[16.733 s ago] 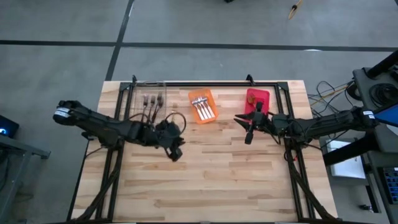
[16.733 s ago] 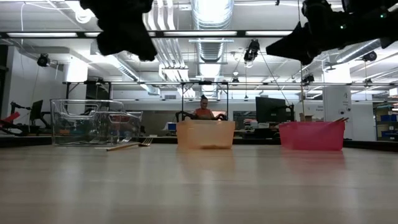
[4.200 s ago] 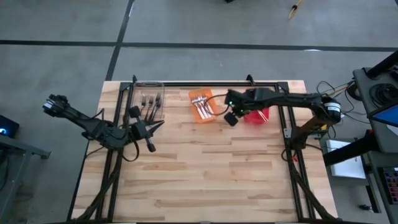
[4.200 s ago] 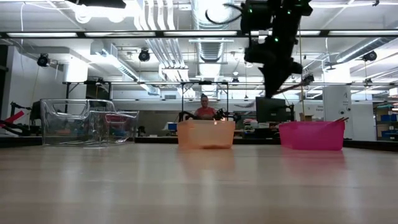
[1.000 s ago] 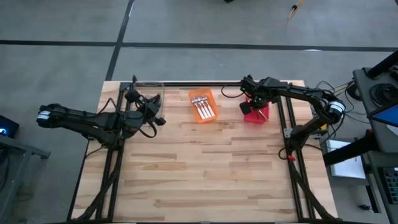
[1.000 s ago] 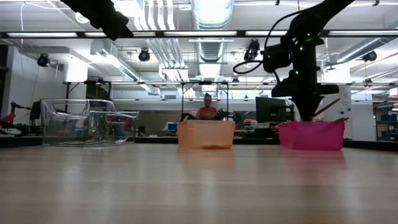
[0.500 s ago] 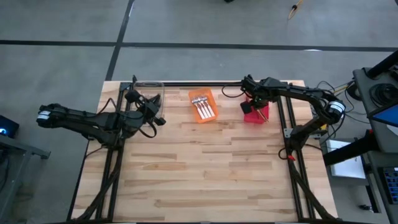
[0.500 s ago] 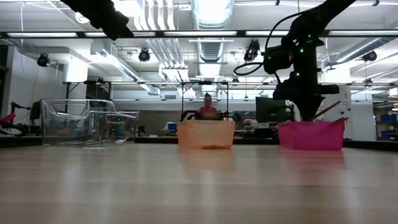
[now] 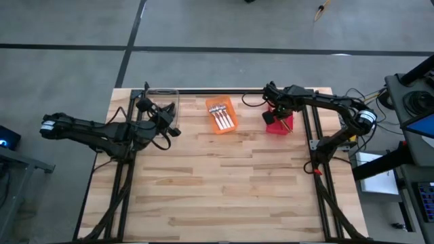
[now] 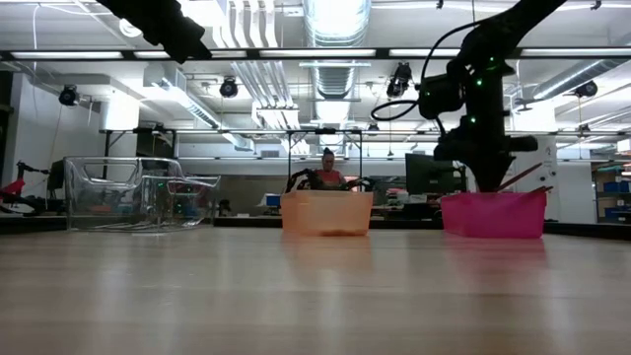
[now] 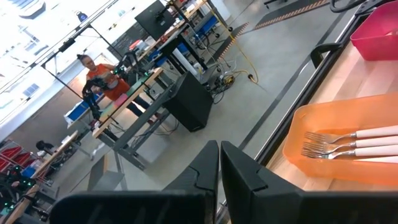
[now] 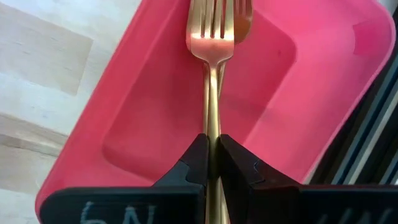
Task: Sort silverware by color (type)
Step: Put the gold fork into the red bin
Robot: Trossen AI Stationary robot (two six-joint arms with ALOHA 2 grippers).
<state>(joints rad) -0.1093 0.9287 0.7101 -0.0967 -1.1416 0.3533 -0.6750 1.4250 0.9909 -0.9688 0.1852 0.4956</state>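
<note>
Right wrist view: the right tool (image 12: 211,152) is gripping a gold fork (image 12: 211,68) by its handle, holding it tines-forward over the red bin (image 12: 311,93). Seen from above, that tool (image 9: 277,114) is hanging over the red bin (image 9: 285,126) at the far edge of the wooden surface (image 9: 224,183), while white-handled forks (image 9: 222,118) are lying in the orange bin (image 9: 219,104). The left tool (image 9: 165,116), clenched on nothing, is sitting above the clear bin (image 9: 163,92)
</note>
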